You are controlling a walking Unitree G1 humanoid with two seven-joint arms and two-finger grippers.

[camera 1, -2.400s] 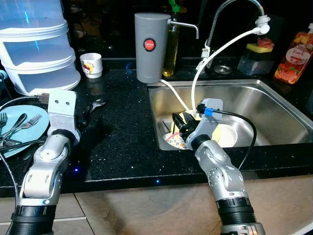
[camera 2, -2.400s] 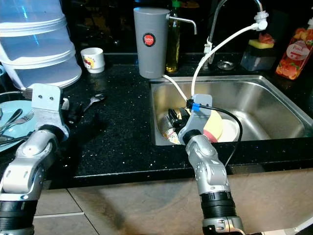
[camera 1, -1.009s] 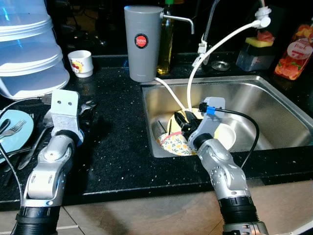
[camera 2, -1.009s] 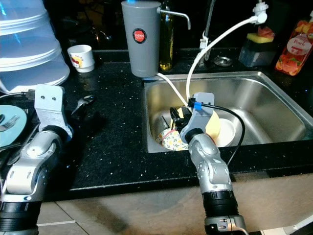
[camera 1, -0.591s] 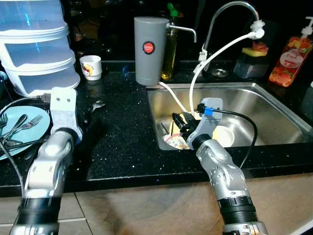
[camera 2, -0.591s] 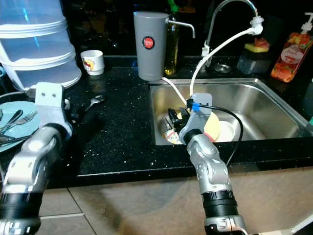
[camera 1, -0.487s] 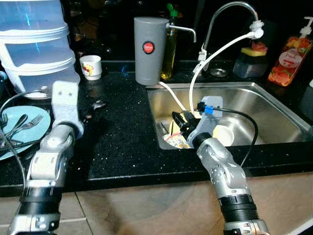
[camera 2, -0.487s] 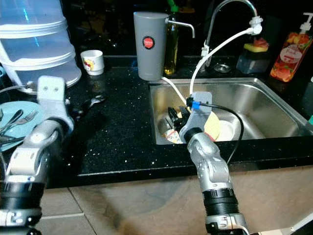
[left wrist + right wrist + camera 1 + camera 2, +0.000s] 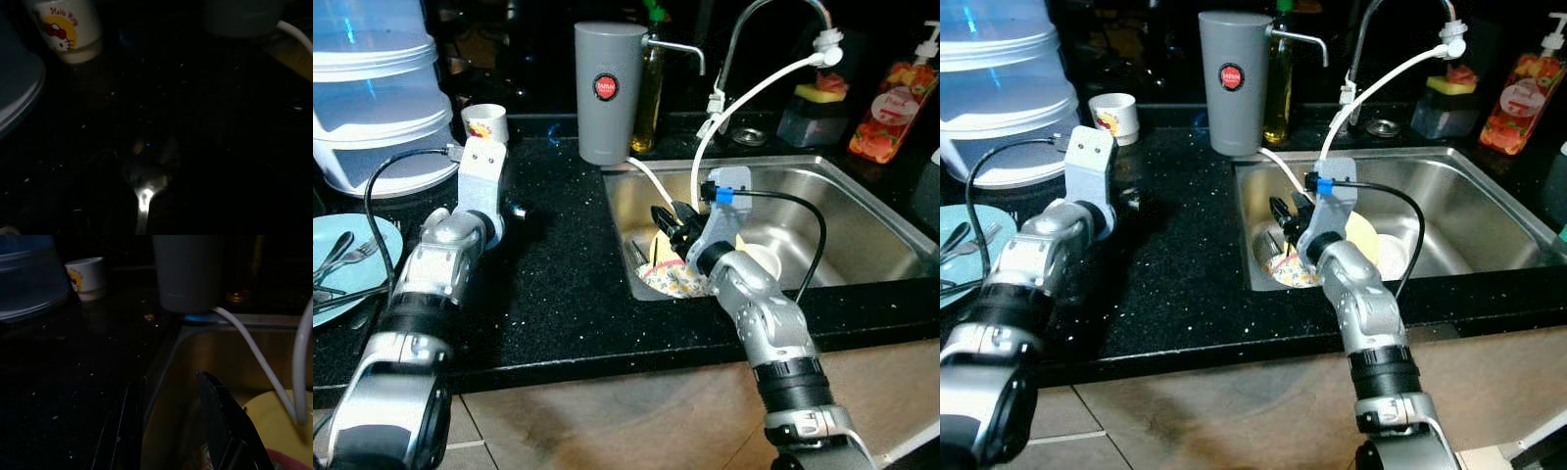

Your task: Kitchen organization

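A metal spoon (image 9: 143, 198) lies on the black counter (image 9: 558, 255), and my left gripper (image 9: 512, 210) is right over it, near the white cartoon cup (image 9: 485, 122). The left wrist view is too dark to show a grasp. My right gripper (image 9: 668, 221) hangs open above the steel sink (image 9: 862, 211), at its left end, with nothing between its fingers (image 9: 222, 416). Just under it sit a floral bowl (image 9: 672, 280), a yellow plate (image 9: 1363, 235) and a white bowl (image 9: 1394, 257).
A grey water dispenser (image 9: 606, 93) and an oil bottle (image 9: 651, 93) stand behind the sink's left corner. A white hose (image 9: 744, 103) runs from the faucet (image 9: 773, 24) into the sink. Stacked plastic tubs (image 9: 377, 98) and a blue plate with forks (image 9: 347, 257) are at left.
My left arm has swung forward and to the right across the counter, bringing its gripper over the spoon. The right gripper has risen slightly above the sink. The camera has shifted a little.
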